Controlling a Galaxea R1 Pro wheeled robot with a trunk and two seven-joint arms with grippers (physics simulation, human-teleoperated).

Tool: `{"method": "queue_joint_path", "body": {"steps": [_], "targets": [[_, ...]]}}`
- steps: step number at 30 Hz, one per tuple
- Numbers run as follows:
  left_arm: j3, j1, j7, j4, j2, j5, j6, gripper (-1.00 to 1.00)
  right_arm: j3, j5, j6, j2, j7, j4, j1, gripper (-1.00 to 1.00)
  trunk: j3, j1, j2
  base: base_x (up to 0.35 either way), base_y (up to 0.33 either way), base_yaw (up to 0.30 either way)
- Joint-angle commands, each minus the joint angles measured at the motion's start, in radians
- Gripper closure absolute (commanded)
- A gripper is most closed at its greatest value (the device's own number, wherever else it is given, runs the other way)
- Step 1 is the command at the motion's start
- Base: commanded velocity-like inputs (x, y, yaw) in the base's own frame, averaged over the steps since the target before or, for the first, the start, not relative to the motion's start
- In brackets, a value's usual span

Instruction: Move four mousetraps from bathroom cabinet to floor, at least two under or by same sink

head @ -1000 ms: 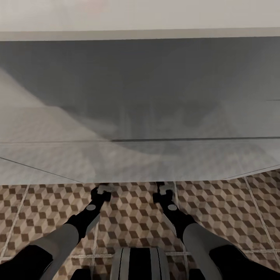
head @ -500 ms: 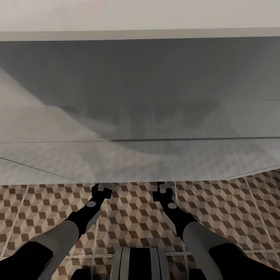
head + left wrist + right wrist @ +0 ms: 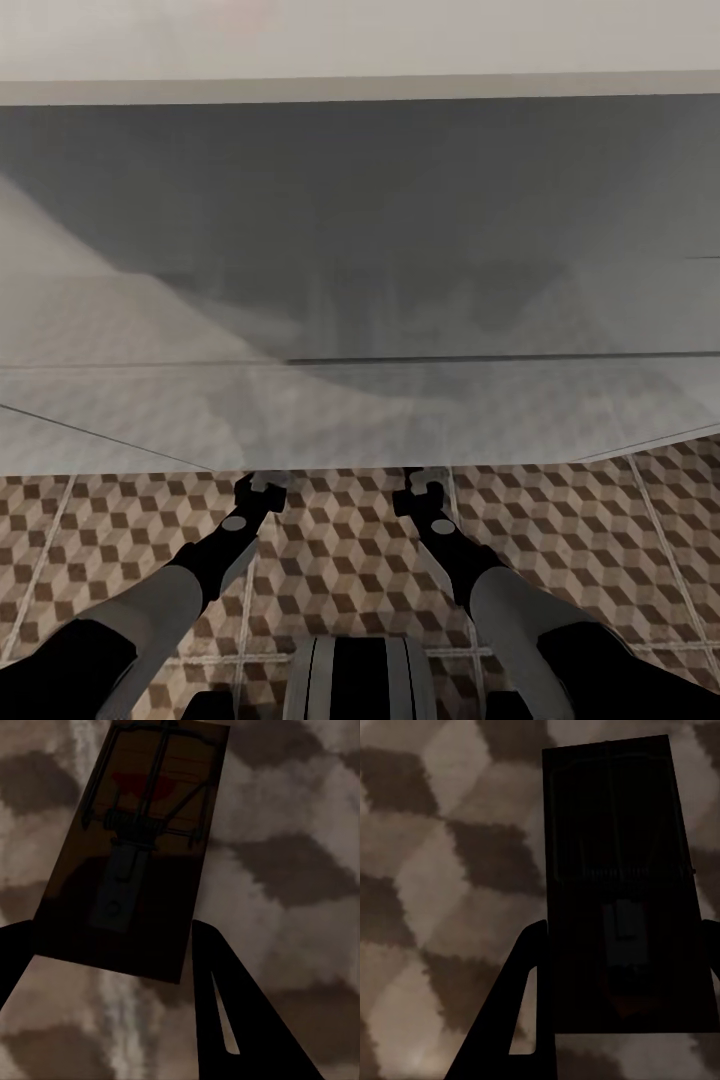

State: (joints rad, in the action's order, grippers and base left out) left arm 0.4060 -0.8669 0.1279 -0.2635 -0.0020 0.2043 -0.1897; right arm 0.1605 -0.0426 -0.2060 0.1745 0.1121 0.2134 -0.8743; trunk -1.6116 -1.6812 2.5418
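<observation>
Left gripper [image 3: 112, 967] grasping a mousetrap [image 3: 135, 847], right gripper [image 3: 622, 982] grasping another mousetrap [image 3: 622, 877] — both low-centre over the bathroom floor [image 3: 340, 560].

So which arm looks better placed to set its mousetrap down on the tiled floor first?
Neither clearly. The left gripper holds a flat brown wooden mousetrap, the right gripper another, level over the cube-patterned tile floor beside the pale grey unit.

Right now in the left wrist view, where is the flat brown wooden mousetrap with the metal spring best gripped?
Across its two long edges at the bare end of the flat brown wooden mousetrap, as the left hand seems to have it. The board is thin and narrow, and that end is clear of the spring and bar.
</observation>
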Motion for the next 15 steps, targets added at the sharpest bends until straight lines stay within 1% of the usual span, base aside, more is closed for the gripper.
{"method": "queue_joint_path", "body": {"steps": [1, 10, 15], "targets": [[0.008, -0.002, 0.004, 0.002, 0.0, 0.005, -0.003, 1.0, 0.006, -0.004, -0.001, 0.0, 0.009, -0.001, -0.001, 1.0, 0.0, 0.0, 0.0, 0.0, 0.0, 0.0], [0.008, -0.009, 0.004, 0.008, 0.0, 0.005, -0.002, 1.0, 0.005, -0.003, -0.001, 0.0, 0.009, -0.002, -0.002, 1.0, 0.0, 0.0, 0.0, 0.0, 0.0, 0.0], [0.007, -0.01, 0.003, 0.007, 0.0, 0.005, -0.002, 1.0, 0.005, -0.003, -0.001, 0.0, 0.009, -0.002, -0.016, 1.0, 0.0, 0.0, 0.0, 0.0, 0.0, 0.0]]}}
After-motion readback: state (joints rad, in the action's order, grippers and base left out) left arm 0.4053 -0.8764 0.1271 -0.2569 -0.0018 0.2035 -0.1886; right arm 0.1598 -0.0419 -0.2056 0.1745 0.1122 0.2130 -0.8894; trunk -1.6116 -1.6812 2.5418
